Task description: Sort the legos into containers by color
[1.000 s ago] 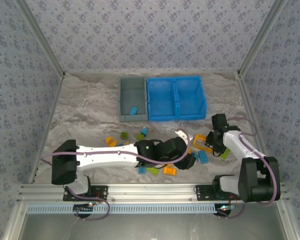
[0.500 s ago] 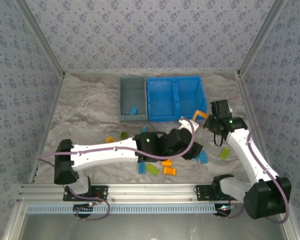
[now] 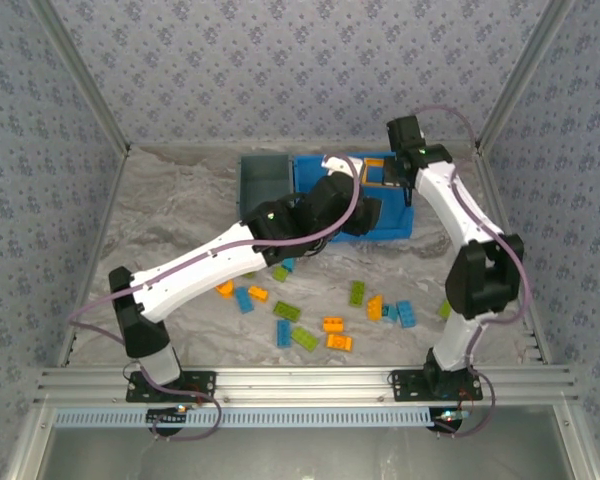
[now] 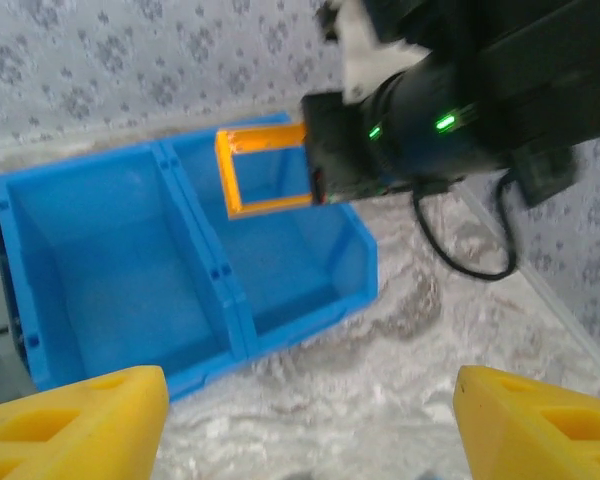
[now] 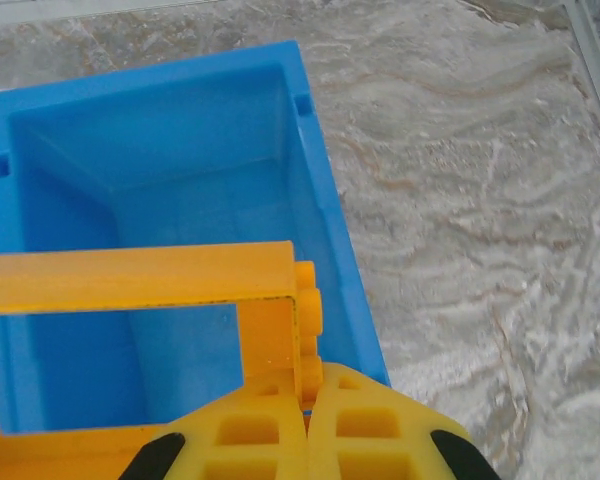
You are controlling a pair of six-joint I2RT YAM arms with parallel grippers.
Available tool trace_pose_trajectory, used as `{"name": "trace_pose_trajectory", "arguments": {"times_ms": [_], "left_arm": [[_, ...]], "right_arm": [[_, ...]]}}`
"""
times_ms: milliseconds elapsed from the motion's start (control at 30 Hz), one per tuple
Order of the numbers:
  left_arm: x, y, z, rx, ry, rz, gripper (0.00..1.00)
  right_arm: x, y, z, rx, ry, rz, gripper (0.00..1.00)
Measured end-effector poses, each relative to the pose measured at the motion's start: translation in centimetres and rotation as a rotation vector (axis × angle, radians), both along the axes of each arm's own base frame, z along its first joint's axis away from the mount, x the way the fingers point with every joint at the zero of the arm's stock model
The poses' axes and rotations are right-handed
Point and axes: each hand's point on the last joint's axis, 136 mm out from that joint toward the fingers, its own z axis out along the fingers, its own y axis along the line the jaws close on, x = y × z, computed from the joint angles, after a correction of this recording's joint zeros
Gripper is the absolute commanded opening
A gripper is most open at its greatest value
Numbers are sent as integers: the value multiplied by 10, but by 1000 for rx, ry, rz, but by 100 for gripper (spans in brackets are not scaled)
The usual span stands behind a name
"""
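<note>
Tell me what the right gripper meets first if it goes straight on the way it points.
Likely the floor of the right compartment of the blue bin. The right gripper, shut on the orange frame, points down into it. The frame would touch first, though depth is unclear.

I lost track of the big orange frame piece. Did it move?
Yes. The orange frame, gripped by the right tool, went from the table in front of the blue bin to above its right compartment.
</note>
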Motion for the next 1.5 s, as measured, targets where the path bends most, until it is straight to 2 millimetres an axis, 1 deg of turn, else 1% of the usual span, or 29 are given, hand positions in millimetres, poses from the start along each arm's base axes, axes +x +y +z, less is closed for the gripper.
{"name": "trace_pose_trajectory", "arguments": {"times_ms": [100,167,267,400,467,567,633,700,767,833,967,1100,1200,1267,1300,1367,1400,1467,1500], "left_arm": [[15,-17,6,-2,-19,7,75],[25,-28,5,3,-27,13,75],[37,-39,-9,36,-19,18,74],[47,-44,-34,97,6,26,75],[49,-42,-42,117,19,28,75],[49,-41,-44,129,22,27,75],[49,-41,-45,131,23,27,75],[48,-40,-50,142,29,27,74],[47,-37,-60,162,43,29,74],[44,-31,-72,188,62,32,74],[38,-18,-87,224,87,46,75],[30,4,-89,230,101,72,75],[25,25,-83,208,116,102,75],[24,42,-81,189,131,131,74],[23,52,-82,182,143,150,74],[20,77,-88,176,174,192,74],[18,93,-93,177,193,218,74],[14,120,-104,178,227,267,74],[11,136,-111,182,248,295,73]], "right_arm": [[25,-1,-13,-31,26,12,0],[36,-2,-21,-51,45,19,0],[47,-3,-36,-78,80,27,0],[55,-2,-58,-100,127,41,0],[56,-2,-70,-108,152,48,0],[58,-1,-84,-115,182,54,0],[60,0,-91,-115,195,56,3],[59,1,-96,-113,206,58,10],[59,1,-97,-112,209,63,15],[60,2,-97,-109,208,67,24],[60,4,-95,-103,204,69,26],[60,7,-95,-102,204,75,29],[58,11,-87,-98,193,84,29],[55,15,-73,-96,175,91,29],[53,17,-62,-93,159,95,29],[48,22,-31,-82,101,103,30],[44,25,-11,-72,59,106,30],[27,30,34,-50,-31,112,32],[14,33,59,-36,-80,117,33]]}}
